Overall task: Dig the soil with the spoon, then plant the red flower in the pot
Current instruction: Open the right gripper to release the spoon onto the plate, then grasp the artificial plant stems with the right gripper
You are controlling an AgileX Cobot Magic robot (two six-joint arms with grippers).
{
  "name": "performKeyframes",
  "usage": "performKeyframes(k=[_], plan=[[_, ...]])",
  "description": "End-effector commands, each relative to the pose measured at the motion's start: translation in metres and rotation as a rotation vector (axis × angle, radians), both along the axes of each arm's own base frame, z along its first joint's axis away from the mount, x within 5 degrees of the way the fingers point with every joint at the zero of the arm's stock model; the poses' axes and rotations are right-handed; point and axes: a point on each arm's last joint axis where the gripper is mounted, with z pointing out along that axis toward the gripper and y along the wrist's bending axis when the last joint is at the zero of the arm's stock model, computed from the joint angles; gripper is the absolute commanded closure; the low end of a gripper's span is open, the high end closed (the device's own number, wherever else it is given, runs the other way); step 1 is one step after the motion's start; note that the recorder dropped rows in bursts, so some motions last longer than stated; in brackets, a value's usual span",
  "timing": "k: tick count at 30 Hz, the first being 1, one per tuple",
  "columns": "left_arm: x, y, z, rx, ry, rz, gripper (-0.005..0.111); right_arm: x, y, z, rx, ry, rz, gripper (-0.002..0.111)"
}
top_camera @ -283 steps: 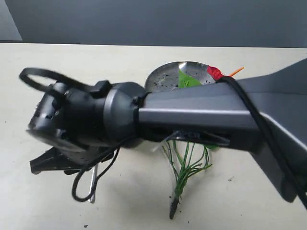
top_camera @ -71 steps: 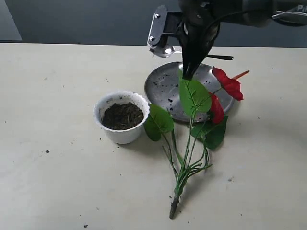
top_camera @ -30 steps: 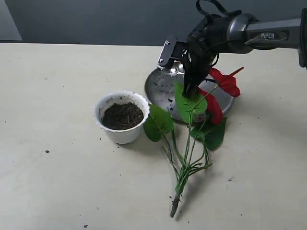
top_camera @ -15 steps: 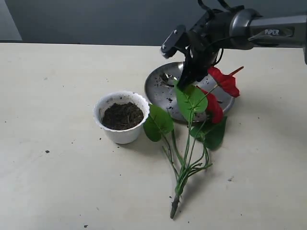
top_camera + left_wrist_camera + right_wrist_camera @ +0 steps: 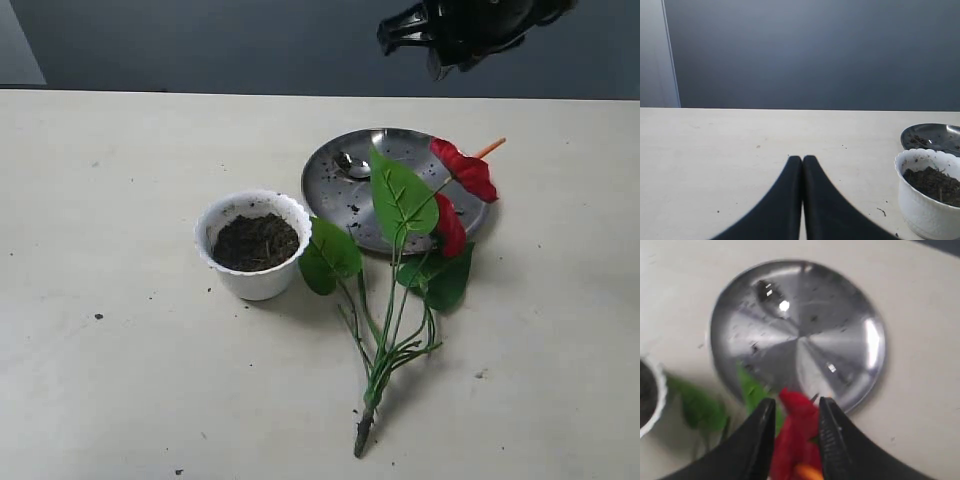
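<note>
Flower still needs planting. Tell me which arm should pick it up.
Right. Its gripper hangs open above the red flower; the left gripper, jaws shut, sits left of the pot.

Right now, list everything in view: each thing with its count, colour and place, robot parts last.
Small white scalloped-rim pot: one, white, on the table left of the plate.
Dark crumbly soil: one potful, brown-black, inside the pot; stray specks on the plate and table.
Round steel plate: one, silver, behind and right of the pot.
Slim silver metal spoon: one, silver, lying on the plate's left part.
Artificial red flower sprig: one, red blooms, orange spike, green leaves and stems, lying across the plate's front edge, stems toward the camera.
Table: one, cream.
Left gripper: black, shut, raised over the table near the pot.
Right gripper: black, open, empty, raised above the plate.
</note>
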Motion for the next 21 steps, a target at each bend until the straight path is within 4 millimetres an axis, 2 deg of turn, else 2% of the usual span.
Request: performKeyframes(k=[1, 4, 7, 12, 16, 21], plan=[[0.000, 0.000, 0.001, 0.000, -0.015, -0.005, 0.106, -0.042, -0.004, 0.005, 0.106, 0.141, 0.099, 0.078], [0.000, 0.000, 0.001, 0.001, -0.016, -0.005, 0.106, -0.063, -0.013, -0.008, 0.137, 0.167, 0.051, 0.078], [0.000, 0.000, 0.001, 0.001, -0.016, -0.005, 0.106, -0.081, -0.021, -0.035, 0.164, 0.210, -0.026, 0.077], [0.000, 0.000, 0.001, 0.001, -0.016, -0.005, 0.106, -0.100, -0.022, -0.087, 0.262, 0.264, -0.077, 0.056], [0.000, 0.000, 0.001, 0.001, -0.016, -0.005, 0.106, -0.103, -0.022, -0.118, 0.346, 0.259, -0.167, 0.055], [0.000, 0.000, 0.001, 0.001, -0.016, -0.005, 0.106, -0.096, -0.020, -0.137, 0.392, 0.222, -0.233, 0.055]])
